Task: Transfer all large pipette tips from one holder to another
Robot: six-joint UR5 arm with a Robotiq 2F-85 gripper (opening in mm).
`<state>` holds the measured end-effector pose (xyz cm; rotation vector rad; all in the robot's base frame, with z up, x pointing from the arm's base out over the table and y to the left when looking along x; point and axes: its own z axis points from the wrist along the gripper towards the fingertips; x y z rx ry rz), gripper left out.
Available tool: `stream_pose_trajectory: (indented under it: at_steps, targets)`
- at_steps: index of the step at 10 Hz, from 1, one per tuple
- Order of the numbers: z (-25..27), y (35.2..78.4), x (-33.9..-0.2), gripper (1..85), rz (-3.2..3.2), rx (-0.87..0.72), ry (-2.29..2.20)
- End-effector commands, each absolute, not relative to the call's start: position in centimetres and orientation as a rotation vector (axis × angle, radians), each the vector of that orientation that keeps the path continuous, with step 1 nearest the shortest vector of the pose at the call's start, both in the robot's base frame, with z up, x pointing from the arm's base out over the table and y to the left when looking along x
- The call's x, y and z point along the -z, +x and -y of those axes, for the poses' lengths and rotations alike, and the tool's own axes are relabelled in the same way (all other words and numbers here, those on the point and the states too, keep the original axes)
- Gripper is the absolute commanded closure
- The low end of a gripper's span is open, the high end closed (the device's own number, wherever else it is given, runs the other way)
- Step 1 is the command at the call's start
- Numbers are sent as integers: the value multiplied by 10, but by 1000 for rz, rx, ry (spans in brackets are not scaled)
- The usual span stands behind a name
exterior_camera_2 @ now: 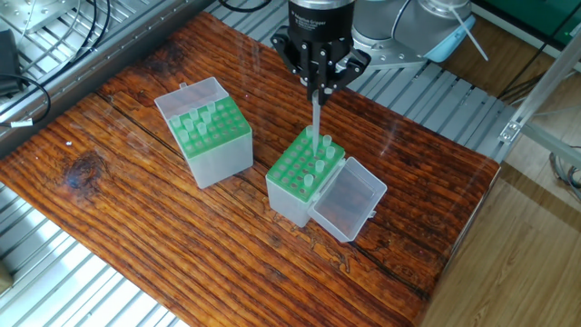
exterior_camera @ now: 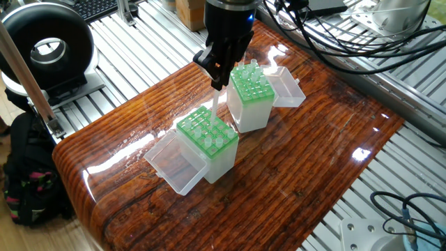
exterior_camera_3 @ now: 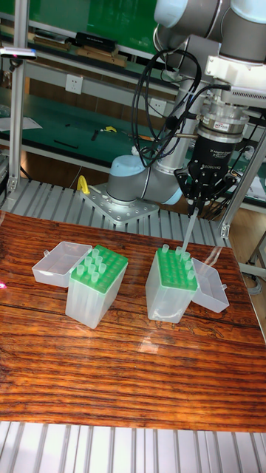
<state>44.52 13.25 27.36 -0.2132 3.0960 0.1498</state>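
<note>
My gripper (exterior_camera_2: 320, 88) hangs over the right-hand holder (exterior_camera_2: 295, 195) and is shut on a large pipette tip (exterior_camera_2: 316, 118). The tip points straight down, with its lower end at the far corner of that holder's green rack (exterior_camera_2: 300, 162). A few more tips (exterior_camera_2: 320, 163) stand in this rack. The other holder (exterior_camera_2: 218, 156) to the left carries several tips (exterior_camera_2: 204, 121). In the tall fixed view the gripper (exterior_camera_3: 193, 209) holds the tip (exterior_camera_3: 185, 238) above the right holder (exterior_camera_3: 166, 299). From the opposite side the gripper (exterior_camera: 219, 77) is beside the far holder (exterior_camera: 249, 115).
Both holders have clear hinged lids lying open on the wooden table (exterior_camera_2: 163, 236): one lid (exterior_camera_2: 349, 202) right of the right holder, one (exterior_camera_2: 191, 94) behind the left holder. Metal slats (exterior_camera_2: 436, 100) surround the table. The arm's base (exterior_camera_3: 133, 185) stands behind it.
</note>
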Motion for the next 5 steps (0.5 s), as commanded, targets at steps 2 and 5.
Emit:
stream_pose_trajectory:
  at_steps: [2, 5]
  targets:
    - [-138, 440, -275, 707, -3102, -161, -205]
    - [-134, 442, -270, 710, -3104, -140, -205]
